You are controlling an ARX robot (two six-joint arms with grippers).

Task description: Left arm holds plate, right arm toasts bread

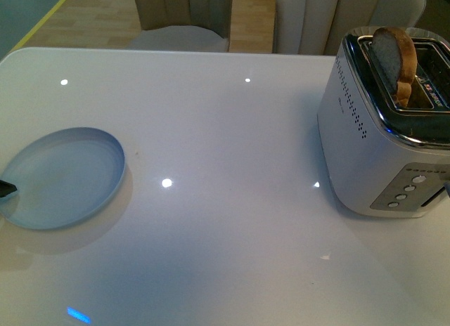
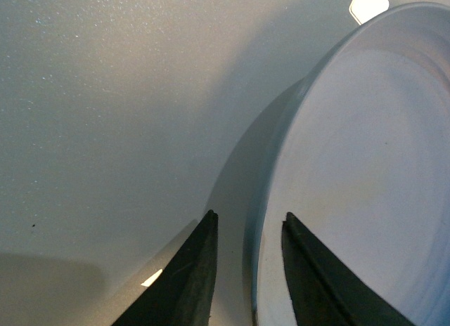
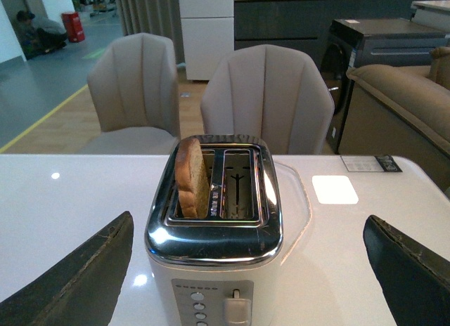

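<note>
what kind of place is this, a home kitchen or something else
Probably a showroom or open office rather than a home: a toaster on a white table, upholstered chairs, and a large open floor behind them.

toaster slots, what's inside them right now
One slot of the toaster holds the bread, standing upright with its rounded top poking out. The other slot looks empty. The bread's lower part is hidden inside the slot.

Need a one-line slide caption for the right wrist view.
Open right gripper faces toaster; bread upright in one slot.
</note>
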